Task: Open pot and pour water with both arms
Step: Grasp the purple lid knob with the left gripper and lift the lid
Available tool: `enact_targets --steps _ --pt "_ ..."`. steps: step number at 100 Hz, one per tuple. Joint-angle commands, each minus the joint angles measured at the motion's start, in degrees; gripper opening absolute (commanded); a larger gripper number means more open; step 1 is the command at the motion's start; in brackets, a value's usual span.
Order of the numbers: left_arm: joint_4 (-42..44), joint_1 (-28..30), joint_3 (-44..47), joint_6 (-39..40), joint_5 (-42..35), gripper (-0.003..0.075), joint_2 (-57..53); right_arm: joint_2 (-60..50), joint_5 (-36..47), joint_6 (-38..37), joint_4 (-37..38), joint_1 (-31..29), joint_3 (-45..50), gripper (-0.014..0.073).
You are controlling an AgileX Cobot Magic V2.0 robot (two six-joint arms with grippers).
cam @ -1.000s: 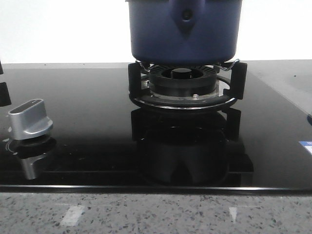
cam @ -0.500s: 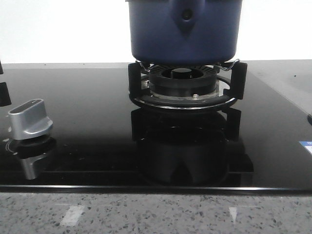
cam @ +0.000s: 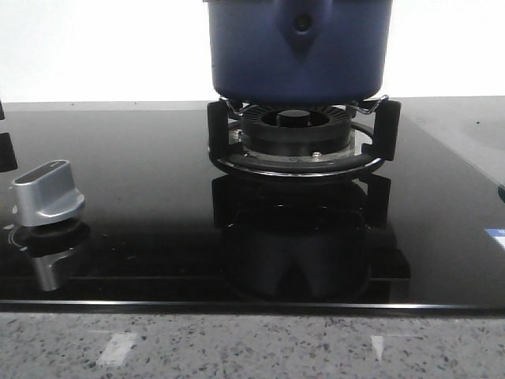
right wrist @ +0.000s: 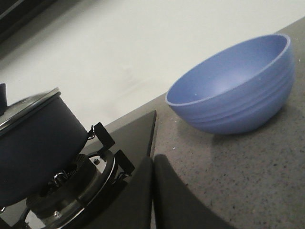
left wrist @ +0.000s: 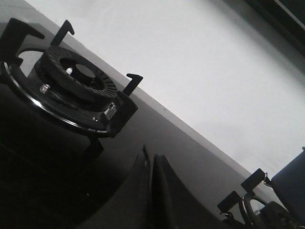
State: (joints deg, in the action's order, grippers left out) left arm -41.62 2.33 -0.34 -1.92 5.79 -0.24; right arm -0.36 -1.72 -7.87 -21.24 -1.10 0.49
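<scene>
The dark-blue pot [cam: 300, 49] stands on the black burner stand [cam: 300, 150] at the middle back of the glass hob; its triangular handle mount with a rivet faces the front camera. In the right wrist view the pot [right wrist: 33, 143] carries a glass lid with a metal rim [right wrist: 28, 109]. A sliver of the pot shows in the left wrist view [left wrist: 293, 179]. My right gripper [right wrist: 153, 162] is shut and empty, over the hob's edge beside the pot. My left gripper [left wrist: 150, 160] is shut and empty above the hob between two burners. Neither gripper shows in the front view.
A blue bowl [right wrist: 236, 88] sits on the speckled stone counter [right wrist: 248, 181] to the right of the hob. A second, bare burner [left wrist: 71, 90] lies on the hob's left part. A silver control knob [cam: 47, 193] stands at the front left of the black glass.
</scene>
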Motion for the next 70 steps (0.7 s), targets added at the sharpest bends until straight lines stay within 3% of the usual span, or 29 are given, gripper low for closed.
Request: enact_targets --steps 1,18,38,56,70 --pt "-1.34 0.06 -3.09 0.5 -0.35 -0.002 -1.47 -1.1 -1.02 0.36 -0.54 0.02 -3.45 -0.0047" --pt "1.21 0.06 -12.26 -0.58 9.0 -0.002 2.24 3.27 -13.19 0.36 2.41 0.02 -12.32 -0.0047" --pt "1.04 0.06 -27.61 -14.37 23.51 -0.002 13.52 14.95 -27.04 0.36 6.99 0.02 -26.26 -0.0047" --pt "-4.56 0.06 -39.3 -25.64 36.58 -0.002 24.11 24.41 -35.86 0.72 7.12 0.02 -37.15 -0.0047" --pt "-11.15 0.06 -44.0 -30.44 40.47 -0.002 29.24 27.38 -39.06 4.04 7.01 0.02 -41.98 -0.0047"
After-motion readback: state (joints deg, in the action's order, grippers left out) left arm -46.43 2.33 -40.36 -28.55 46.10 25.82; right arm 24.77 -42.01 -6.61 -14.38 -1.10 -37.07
